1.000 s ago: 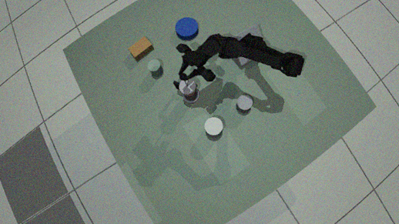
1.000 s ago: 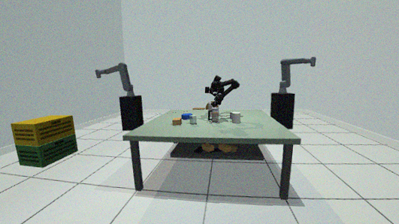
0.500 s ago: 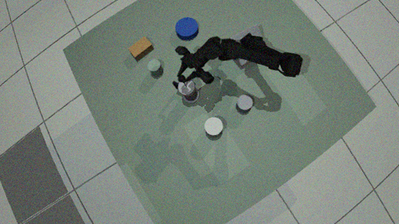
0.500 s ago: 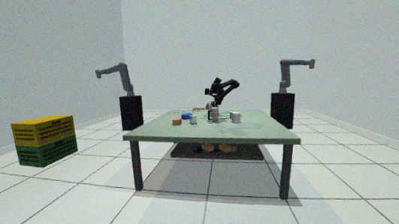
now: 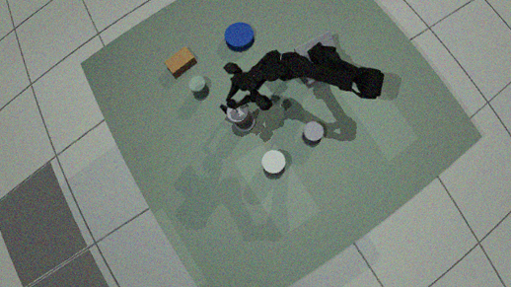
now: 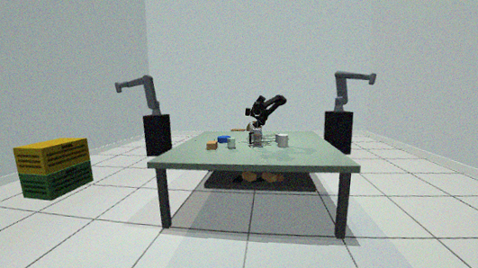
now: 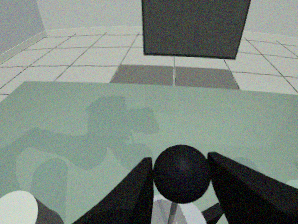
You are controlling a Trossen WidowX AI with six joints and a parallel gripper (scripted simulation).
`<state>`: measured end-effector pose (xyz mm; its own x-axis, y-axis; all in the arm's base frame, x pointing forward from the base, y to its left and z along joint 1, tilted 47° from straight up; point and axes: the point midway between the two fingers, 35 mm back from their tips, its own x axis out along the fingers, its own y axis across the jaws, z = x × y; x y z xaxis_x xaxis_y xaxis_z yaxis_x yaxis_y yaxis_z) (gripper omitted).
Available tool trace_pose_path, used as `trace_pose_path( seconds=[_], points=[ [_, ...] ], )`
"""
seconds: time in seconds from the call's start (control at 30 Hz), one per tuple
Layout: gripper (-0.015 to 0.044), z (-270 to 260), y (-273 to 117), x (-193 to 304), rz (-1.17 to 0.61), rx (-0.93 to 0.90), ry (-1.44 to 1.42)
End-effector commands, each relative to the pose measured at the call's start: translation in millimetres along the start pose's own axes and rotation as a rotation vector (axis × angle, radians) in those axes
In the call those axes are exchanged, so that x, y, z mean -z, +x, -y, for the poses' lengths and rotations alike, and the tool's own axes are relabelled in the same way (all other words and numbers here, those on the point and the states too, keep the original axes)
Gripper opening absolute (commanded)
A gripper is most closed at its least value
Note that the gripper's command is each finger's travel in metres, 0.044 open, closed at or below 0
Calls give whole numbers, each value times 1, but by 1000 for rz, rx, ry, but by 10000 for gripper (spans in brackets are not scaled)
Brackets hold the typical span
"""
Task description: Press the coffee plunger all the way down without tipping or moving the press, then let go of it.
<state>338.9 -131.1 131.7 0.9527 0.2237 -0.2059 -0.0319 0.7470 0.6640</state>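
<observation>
- Black pincer [image 7: 181, 179] clamped on the round black knob [image 7: 181, 173] of the plunger, one finger on each side.
- Below the knob, thin rod running down into the coffee press [image 5: 241, 116], upright near the middle of the green desk [image 5: 375, 168].
- Pale green cylinder [image 5: 198, 83], orange block [image 5: 180, 61] and blue disc [image 5: 239, 35] toward the far-left corner.
- White cylinder [image 5: 273, 161] and greyish cylinder [image 5: 313, 130] nearer the front edge.
</observation>
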Motion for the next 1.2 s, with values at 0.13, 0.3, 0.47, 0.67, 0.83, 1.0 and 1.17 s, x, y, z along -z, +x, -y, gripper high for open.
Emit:
trace_pose_path(
  seconds=[0.13, 0.3, 0.47, 0.67, 0.83, 1.0, 1.17],
  points=[
    [127, -1, 14, 42, -77, -19, 63],
    [127, -3, 19, 48, -75, -21, 64],
    [127, -4, 25, 53, -72, -23, 65],
    [127, -5, 32, 53, -70, -25, 66],
    [127, -4, 35, 52, -70, -25, 66],
    [127, -2, 36, 51, -70, -26, 65],
    [127, -2, 36, 50, -70, -26, 65]
  ],
)
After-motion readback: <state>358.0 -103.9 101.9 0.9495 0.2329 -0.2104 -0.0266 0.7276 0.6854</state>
